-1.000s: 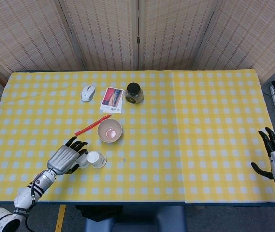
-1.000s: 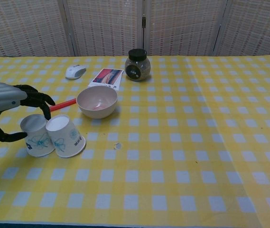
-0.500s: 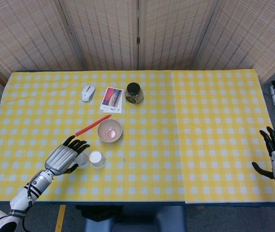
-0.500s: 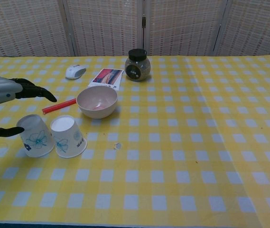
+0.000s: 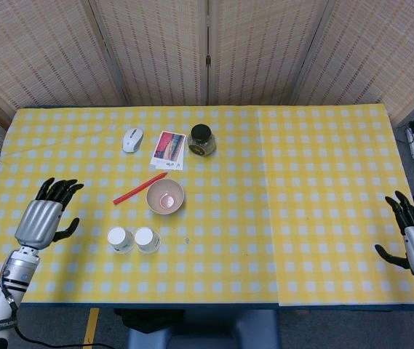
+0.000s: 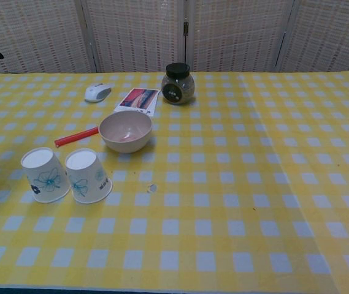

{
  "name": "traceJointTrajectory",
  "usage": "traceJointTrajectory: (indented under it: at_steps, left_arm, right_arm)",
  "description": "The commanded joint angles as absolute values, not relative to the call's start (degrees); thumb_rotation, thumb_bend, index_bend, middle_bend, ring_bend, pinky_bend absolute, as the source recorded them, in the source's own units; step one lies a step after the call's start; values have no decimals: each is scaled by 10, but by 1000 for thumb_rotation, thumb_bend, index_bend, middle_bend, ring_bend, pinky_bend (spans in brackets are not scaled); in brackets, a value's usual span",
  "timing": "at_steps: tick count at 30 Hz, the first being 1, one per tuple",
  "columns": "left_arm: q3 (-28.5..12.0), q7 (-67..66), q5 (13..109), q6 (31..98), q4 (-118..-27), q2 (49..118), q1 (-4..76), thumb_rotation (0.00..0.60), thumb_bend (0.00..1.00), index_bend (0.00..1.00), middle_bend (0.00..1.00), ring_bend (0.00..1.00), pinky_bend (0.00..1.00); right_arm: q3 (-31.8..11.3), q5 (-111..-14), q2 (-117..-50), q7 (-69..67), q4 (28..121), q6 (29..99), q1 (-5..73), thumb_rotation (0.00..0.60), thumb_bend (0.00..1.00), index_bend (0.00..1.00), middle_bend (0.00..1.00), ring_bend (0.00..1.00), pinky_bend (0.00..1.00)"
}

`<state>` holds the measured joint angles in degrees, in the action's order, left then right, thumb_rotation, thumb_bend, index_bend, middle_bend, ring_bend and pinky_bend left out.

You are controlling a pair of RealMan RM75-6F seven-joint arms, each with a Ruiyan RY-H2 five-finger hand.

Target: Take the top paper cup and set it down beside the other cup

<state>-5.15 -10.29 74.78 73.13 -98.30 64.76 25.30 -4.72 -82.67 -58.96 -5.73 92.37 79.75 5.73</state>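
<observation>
Beside the bowl [image 5: 165,196], both paper cups [image 6: 65,175] stand together; my left hand [image 5: 41,221] hangs released, empty, so placing looks done. Next: rest.

The head view looks steeply down from high over the whole table [image 5: 323,218]. The chest view faces across it, low and near. Both show the bowl [image 5: 165,196].

A table under a yellow-and-white checked cloth [image 5: 301,182] is filling the frame, carrying two upturned white paper cups [image 5: 134,239] lower left, a pink ceramic bowl [image 5: 165,196], a red straw [image 5: 139,187], a white computer mouse [image 5: 132,139], a printed card [image 5: 169,149] and a dark-lidded glass jar [image 5: 201,139].
</observation>
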Motion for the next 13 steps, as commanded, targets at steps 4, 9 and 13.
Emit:
traceJointTrajectory:
  at_steps: [4,9,13]
  left_arm:
    - [-34,-116,770,840,-943,675,177,600,453,174,147,105,21]
    - [-10,-122,800,882,-933,682,137,600,452,176,147,104,14]
    - [4,-128,813,903,-942,679,111,600,452,179,147,104,13]
  right_arm:
    - [-42,-846,-590,-96,917,786,67,600,256,0,6,132,37]
    - [-37,-866,-598,-117,905,789,71,600,256,25,24,140,37]
    - [-34,-878,-607,-125,899,797,72,600,256,44,39,149,37]
